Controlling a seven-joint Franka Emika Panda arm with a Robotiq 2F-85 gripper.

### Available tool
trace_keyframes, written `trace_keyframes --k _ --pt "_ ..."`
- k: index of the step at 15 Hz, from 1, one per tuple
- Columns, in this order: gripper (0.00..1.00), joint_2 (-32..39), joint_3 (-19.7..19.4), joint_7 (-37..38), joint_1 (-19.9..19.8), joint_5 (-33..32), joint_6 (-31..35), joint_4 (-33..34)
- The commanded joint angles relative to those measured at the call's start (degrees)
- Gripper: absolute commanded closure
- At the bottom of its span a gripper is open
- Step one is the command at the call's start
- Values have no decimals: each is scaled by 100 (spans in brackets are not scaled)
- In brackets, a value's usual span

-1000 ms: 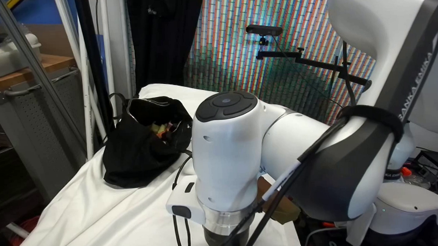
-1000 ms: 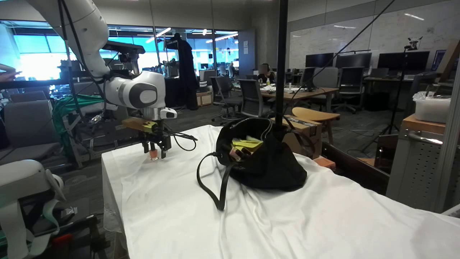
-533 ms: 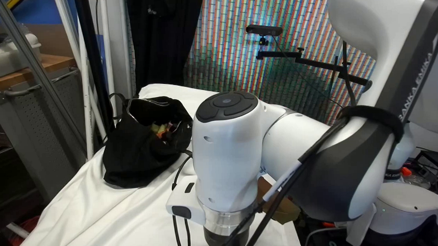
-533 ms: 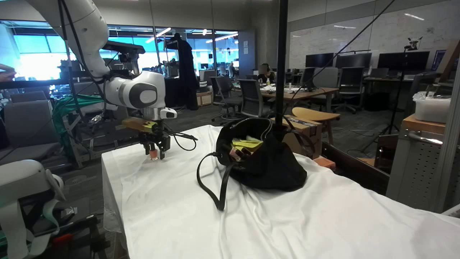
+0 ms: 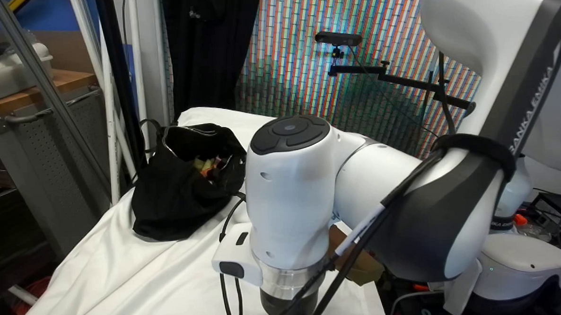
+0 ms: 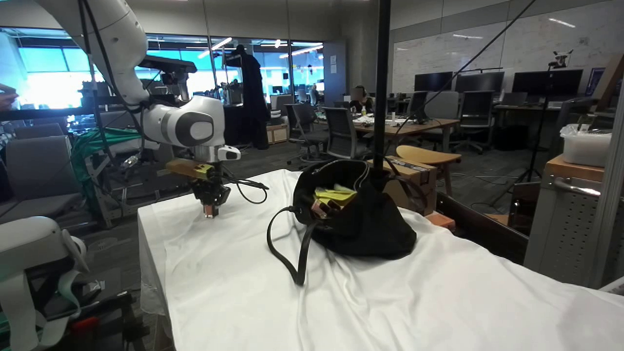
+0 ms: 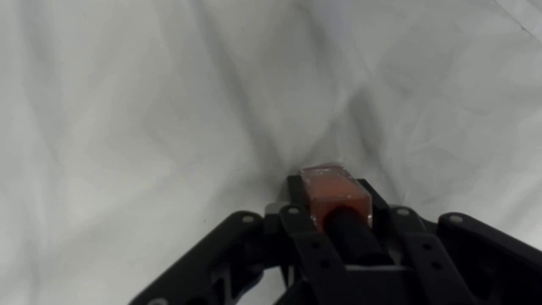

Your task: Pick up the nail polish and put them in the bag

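My arm [image 5: 291, 195] reaches out bent, and I hold the wrist [image 6: 208, 124] plumb, so that the gripper [image 7: 336, 192] points straight down at the cloth [image 7: 127, 127]. I am grasping the nail polish [image 7: 332, 186]: a finger [image 7: 309, 248] bears on each side of its orange body, and it stands upright between them. Whether its base touches the cloth or hangs just above, I cannot tell.

Its dark cap [image 7: 351, 233] shows only in part in the wrist view, sunk between my fingers and hard to part from their black. In an exterior view cables [image 5: 415, 180] run down across my wrist, and the lower edge cuts me off there, so that fingers and polish are out of sight. A brown block [image 5: 361, 272] is half covered by my arm; I cannot make out what it is.

The wrist view gives the grip close up, with only pale folds around it. Both exterior views show what that one leaves out: the bag [image 6: 370, 229], slumped on the cloth, well apart from my grip. In an exterior view it lies to the right of me and a little nearer, a strap [image 6: 304, 253] looped over the cloth on its left. A yellow patch [image 6: 336, 195] and small pieces [image 6: 321, 208], dark and pinkish, show in its mouth, overlapping too much to count. In an exterior view it lies between my arm and a grey cabinet [image 5: 39, 163] on the left.
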Motion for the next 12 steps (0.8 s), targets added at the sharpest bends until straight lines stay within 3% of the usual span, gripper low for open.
trace_keyframes --k 1,12 --pt "83 -86 -90 -103 4 -83 -170 -31" --pt "83 -1197 -711 123 -307 -642 -708 -101"
